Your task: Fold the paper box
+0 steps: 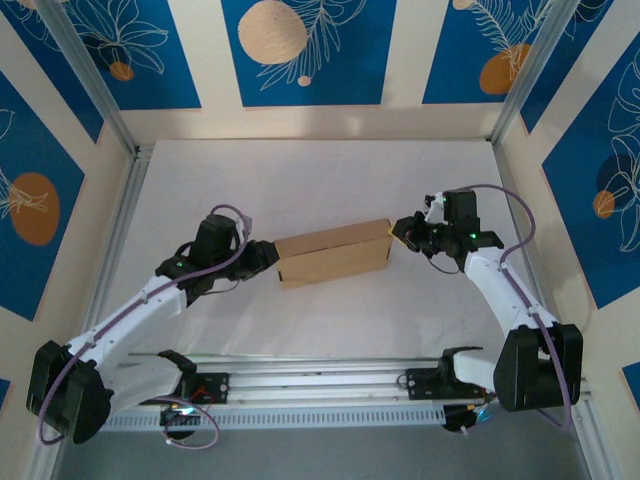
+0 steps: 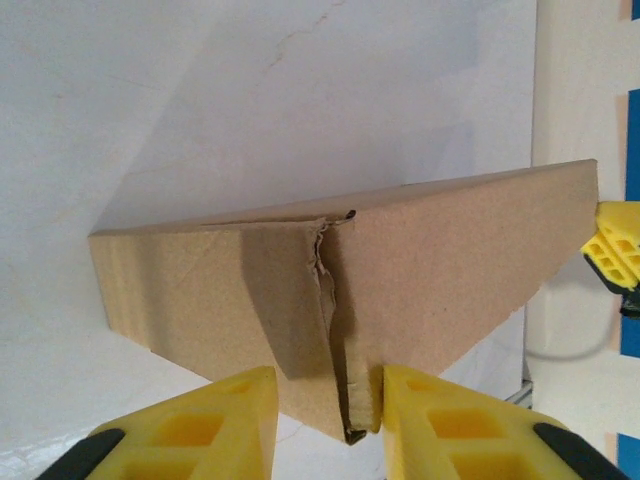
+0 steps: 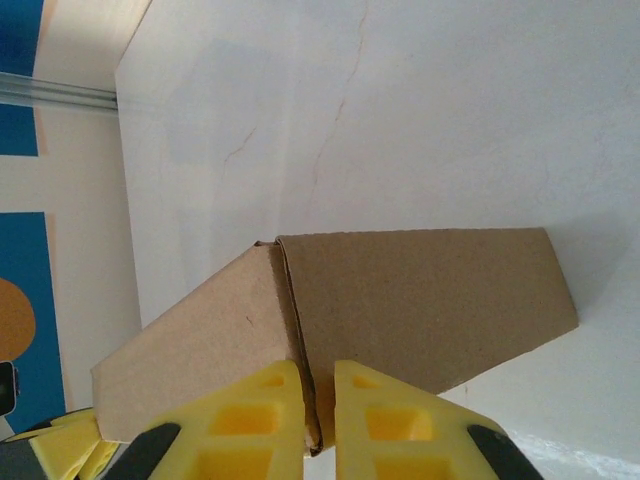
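White tabletop (image 1: 330, 180) enclosed by blue-and-cream patterned walls (image 1: 300, 50) forms the setting. The left gripper (image 2: 330, 390) has its yellow fingers (image 2: 200, 430) apart around the creased, slightly torn corner at one end of the paper box (image 2: 430, 260), while the right gripper (image 3: 320, 385) pinches a thin cardboard edge at the opposite end, where two panels meet. Between both grippers, the brown box lies near the middle of the table as a long, shallow closed form, its right end slightly farther from the near edge.
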Controlling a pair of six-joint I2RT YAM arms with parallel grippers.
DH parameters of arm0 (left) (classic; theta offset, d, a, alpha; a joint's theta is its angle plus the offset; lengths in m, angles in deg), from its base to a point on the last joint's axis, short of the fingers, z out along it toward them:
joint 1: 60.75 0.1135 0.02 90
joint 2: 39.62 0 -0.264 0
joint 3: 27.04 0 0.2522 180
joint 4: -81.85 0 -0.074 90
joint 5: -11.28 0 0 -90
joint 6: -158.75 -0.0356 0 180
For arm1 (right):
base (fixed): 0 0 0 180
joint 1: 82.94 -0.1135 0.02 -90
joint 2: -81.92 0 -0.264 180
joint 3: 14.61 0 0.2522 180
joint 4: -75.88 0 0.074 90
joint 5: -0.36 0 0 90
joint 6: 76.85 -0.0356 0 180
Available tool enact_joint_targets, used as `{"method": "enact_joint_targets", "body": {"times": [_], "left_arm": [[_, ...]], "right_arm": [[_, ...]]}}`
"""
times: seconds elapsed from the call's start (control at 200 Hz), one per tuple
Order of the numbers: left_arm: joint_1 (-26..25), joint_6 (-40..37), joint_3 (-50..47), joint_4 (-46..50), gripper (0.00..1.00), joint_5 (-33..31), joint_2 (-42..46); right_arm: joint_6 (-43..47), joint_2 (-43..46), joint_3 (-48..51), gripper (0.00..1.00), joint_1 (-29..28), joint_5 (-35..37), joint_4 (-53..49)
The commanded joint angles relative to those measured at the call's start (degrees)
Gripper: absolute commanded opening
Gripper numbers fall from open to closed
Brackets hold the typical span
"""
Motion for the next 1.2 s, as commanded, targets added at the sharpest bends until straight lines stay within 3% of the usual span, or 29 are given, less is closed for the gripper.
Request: {"method": "enact_joint_targets", "body": {"times": [0.0,0.15,0.33,0.65,0.755,0.925,1.195], "left_arm": [[0.0,-2.5,0.5,8.2,0.33,-4.5,-1.6],[0.0,-4.0,2.1,8.2,0.32,-3.6,-3.8],[0.0,-6.6,4.1,9.1,0.33,-4.9,-5.2],[0.2,-8.4,6.8,8.4,0.32,-5.3,-8.1],[0.7,-8.6,7.6,8.5,0.39,-5.1,-7.0],[3.8,-6.6,7.2,5.1,0.54,-2.1,-3.6],[7.8,-0.5,1.6,-9.2,0.54,5.8,-5.5]], "right_arm": [[0.0,0.0,-0.5,0.16,-0.9,3.8,-8.3],[4.3,0.1,-4.7,0.41,-2.7,4.3,-10.1],[6.4,-0.9,-8.2,0.52,-4.1,6.8,-11.3],[6.1,-7.4,-7.1,0.36,-6.7,10.5,-11.2],[6.1,-8.5,-7.1,0.31,-7.9,12.6,-11.9],[6.0,-8.1,-7.7,0.3,-8.8,14.2,-12.7],[5.1,-8.5,-8.0,0.3,-9.8,13.9,-12.1]]}}
